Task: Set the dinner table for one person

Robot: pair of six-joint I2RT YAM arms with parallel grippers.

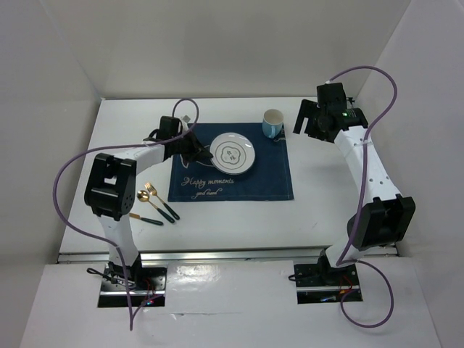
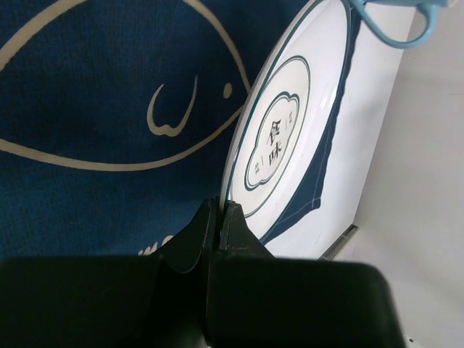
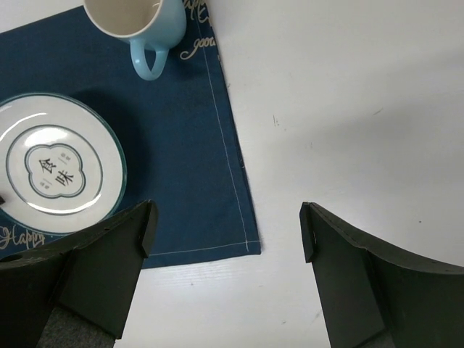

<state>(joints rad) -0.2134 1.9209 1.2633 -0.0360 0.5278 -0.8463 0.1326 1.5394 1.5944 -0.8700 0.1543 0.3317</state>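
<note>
The white dinner table (image 1: 326, 210) carries a navy placemat (image 1: 232, 177) with a white fish drawing. Above the mat is a white plate (image 1: 233, 152) with a green rim. My left gripper (image 1: 197, 148) is shut on the plate's left rim; in the left wrist view the rim (image 2: 239, 163) runs in between the closed fingertips (image 2: 221, 206). A light blue mug (image 1: 272, 122) stands at the mat's far right corner. My right gripper (image 1: 308, 119) hangs open to the right of the mug, above the mat's corner (image 3: 250, 243), holding nothing.
A gold spoon and forks with dark green handles (image 1: 156, 203) lie on the table left of the mat, near my left arm. White walls enclose the table on three sides. A metal rail (image 1: 232, 255) runs along the near edge.
</note>
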